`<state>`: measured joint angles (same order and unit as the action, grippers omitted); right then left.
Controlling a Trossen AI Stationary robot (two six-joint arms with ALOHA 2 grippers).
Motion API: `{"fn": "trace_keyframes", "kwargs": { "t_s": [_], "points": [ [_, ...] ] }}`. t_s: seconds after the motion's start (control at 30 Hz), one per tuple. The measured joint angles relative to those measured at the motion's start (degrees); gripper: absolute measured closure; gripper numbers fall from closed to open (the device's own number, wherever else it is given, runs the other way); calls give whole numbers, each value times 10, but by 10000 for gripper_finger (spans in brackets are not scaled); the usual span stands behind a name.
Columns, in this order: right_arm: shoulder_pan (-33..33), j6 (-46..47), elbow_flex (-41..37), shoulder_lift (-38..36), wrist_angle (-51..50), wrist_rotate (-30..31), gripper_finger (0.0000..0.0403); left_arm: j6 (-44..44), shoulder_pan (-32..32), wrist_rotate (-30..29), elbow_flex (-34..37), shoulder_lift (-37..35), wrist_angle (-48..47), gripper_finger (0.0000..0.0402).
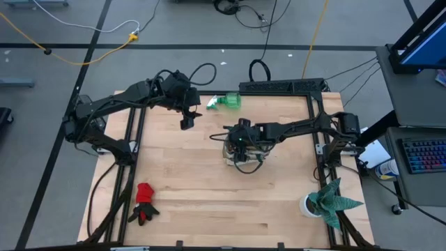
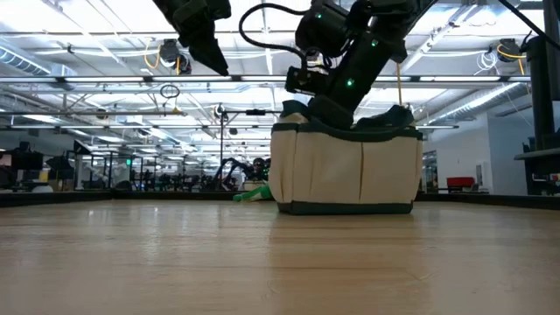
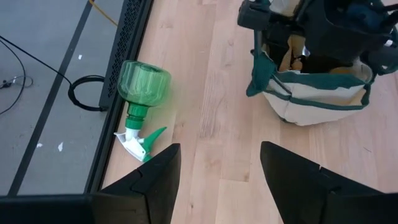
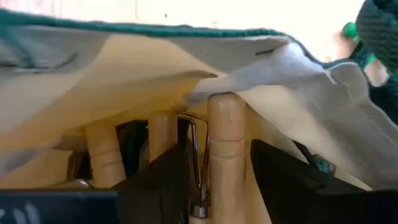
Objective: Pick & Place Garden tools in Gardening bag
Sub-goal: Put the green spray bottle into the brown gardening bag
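Lowering a wooden-handled tool (image 4: 225,149) into the gardening bag (image 2: 346,171) is the step we judge to be in hand: our right gripper (image 4: 214,180) sits inside the bag's mouth, its jaws opening around that handle, which stands between them with its rounded end pointing away from the wrist, long axis running up out of the bag. Just beside it, more wooden handles (image 4: 102,149) already stand in the same pocket. The next move, as we read it, calls for lifting clear without snagging the green-trimmed rim.

Our left gripper (image 3: 217,180) hovers above the desk (image 1: 188,174) with its jaws spread and empty. Ahead of them and off to one side lies the green spray bottle (image 3: 140,102), on its side near the desk's far edge, round base away from the jaws and white trigger head toward them. Well apart, at the near corner, rests the red glove (image 1: 144,202).
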<state>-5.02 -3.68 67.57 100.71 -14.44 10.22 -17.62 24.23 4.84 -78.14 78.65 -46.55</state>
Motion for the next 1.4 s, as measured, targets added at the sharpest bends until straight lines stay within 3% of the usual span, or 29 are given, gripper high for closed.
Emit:
{"fn": "trace_keyframes", "kwargs": {
  "t_s": [0.63,1.4],
  "points": [
    [-1,0,-1,-46,-14,-29,162,17,0,-4,39,0,1,174],
    [2,-36,0,-190,-55,-28,172,54,0,-5,39,0,1,174]
  ]
}}
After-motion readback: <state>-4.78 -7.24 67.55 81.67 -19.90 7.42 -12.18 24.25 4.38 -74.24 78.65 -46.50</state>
